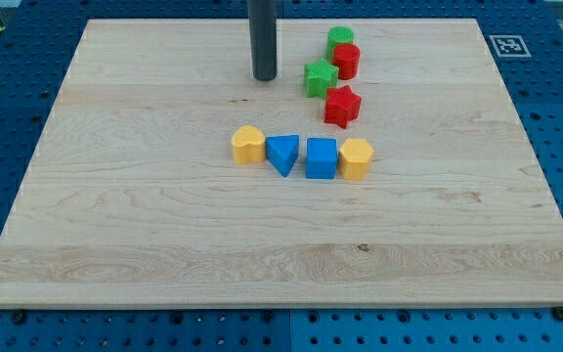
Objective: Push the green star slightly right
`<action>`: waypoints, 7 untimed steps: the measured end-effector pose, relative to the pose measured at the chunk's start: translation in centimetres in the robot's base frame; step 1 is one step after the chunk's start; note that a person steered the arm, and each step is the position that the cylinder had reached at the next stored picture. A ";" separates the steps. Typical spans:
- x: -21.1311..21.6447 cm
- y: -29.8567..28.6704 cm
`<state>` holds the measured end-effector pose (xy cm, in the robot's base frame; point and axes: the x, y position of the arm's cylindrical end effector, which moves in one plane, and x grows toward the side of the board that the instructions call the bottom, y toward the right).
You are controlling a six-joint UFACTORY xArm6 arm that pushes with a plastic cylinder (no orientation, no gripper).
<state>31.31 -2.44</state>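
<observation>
The green star (320, 78) lies near the view's top, right of centre, on the wooden board (145, 225). It touches a red round block (347, 61) at its upper right and a red star (342, 106) at its lower right. A green round block (338, 40) sits above the red round one. My tip (265, 77) is on the board just left of the green star, a small gap apart from it.
A row of blocks lies below the cluster: a yellow block (248, 144), a blue triangle (282, 154), a blue cube (321, 157) and a yellow block (356, 158). A marker tag (507, 45) sits at the board's top right corner.
</observation>
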 end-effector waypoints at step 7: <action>0.7 1.4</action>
<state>32.06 -1.08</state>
